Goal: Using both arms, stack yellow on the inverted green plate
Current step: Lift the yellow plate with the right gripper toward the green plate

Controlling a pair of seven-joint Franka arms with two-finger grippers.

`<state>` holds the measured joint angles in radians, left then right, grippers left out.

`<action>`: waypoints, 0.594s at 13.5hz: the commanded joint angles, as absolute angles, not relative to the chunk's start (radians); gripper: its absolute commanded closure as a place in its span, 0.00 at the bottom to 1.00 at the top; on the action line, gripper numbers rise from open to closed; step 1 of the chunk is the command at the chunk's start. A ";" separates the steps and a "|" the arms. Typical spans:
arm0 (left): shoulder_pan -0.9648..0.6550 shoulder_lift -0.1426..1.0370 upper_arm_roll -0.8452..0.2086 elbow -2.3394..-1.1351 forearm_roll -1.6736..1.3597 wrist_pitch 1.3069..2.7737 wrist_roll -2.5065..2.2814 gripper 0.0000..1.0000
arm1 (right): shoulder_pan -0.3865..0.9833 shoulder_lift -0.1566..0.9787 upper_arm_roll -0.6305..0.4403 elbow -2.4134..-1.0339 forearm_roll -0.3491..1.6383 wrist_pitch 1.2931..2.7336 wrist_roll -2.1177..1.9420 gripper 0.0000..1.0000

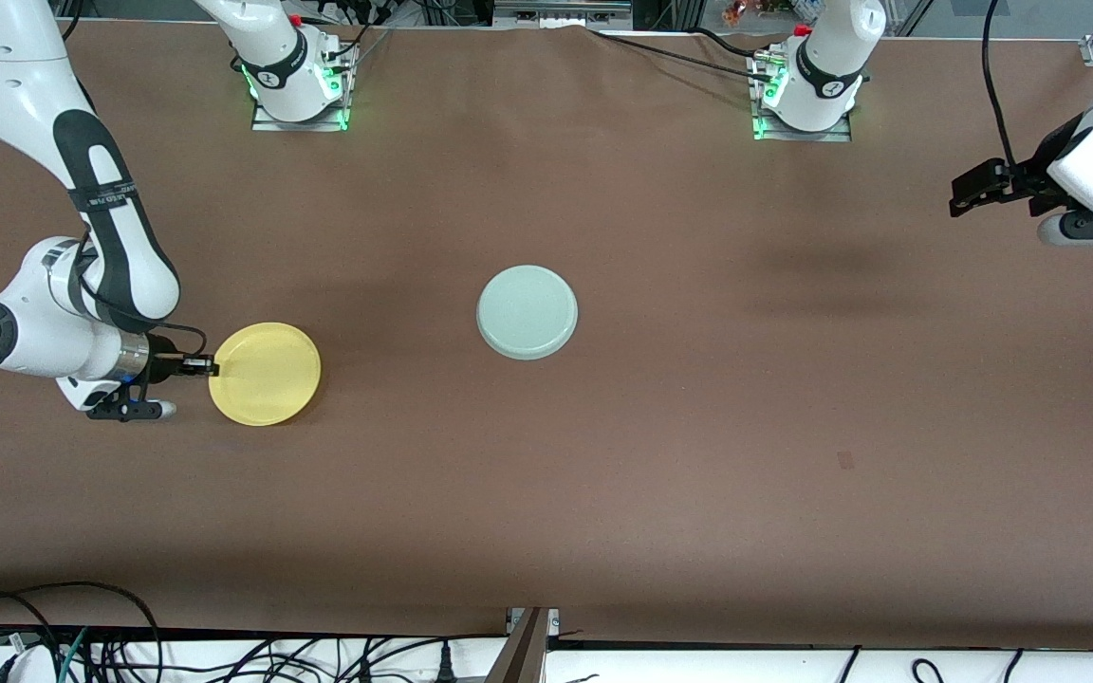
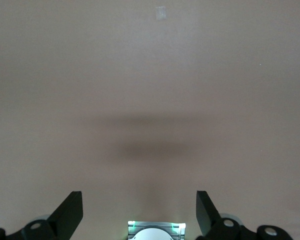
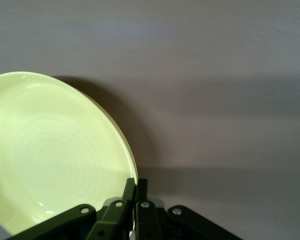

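Observation:
The yellow plate is right way up, toward the right arm's end of the table. My right gripper is shut on its rim, on the side toward that end. In the right wrist view the fingers pinch the rim of the yellow plate, which casts a shadow on the cloth. The green plate lies upside down, flat base up, at the table's middle, apart from both grippers. My left gripper is open and empty in the air over the left arm's end of the table; it shows only bare cloth below.
A brown cloth covers the table. The two arm bases with green lights stand along the edge farthest from the front camera. Cables lie along the nearest edge. A small dark mark is on the cloth.

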<state>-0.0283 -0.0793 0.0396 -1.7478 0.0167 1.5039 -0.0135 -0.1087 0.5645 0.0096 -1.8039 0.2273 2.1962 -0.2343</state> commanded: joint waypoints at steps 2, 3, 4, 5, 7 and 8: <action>-0.011 -0.094 0.031 -1.753 0.003 1.508 0.009 0.00 | -0.117 0.532 0.104 -1.706 0.319 2.011 -0.232 1.00; -0.011 -0.095 0.031 -1.753 0.002 1.509 0.009 0.00 | -0.117 0.531 0.136 -1.704 0.321 2.006 -0.232 1.00; -0.005 -0.101 0.032 -1.753 0.000 1.509 0.009 0.00 | -0.117 0.526 0.165 -1.706 0.324 2.002 -0.232 1.00; 0.017 -0.103 0.031 -1.753 -0.008 1.511 0.009 0.00 | -0.115 0.525 0.201 -1.707 0.339 1.999 -0.209 1.00; 0.038 -0.101 0.031 -1.740 -0.009 1.522 0.009 0.00 | -0.103 0.531 0.280 -1.713 0.341 2.002 -0.080 1.00; 0.038 -0.097 0.032 -1.730 -0.009 1.520 0.011 0.00 | -0.078 0.535 0.297 -1.713 0.341 2.012 -0.024 1.00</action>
<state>0.0172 -0.0871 0.0400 -1.7447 0.0167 1.5154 -0.0117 -0.0988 0.5333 0.2539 -1.7122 0.3240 2.0134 -0.1126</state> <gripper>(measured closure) 0.000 0.978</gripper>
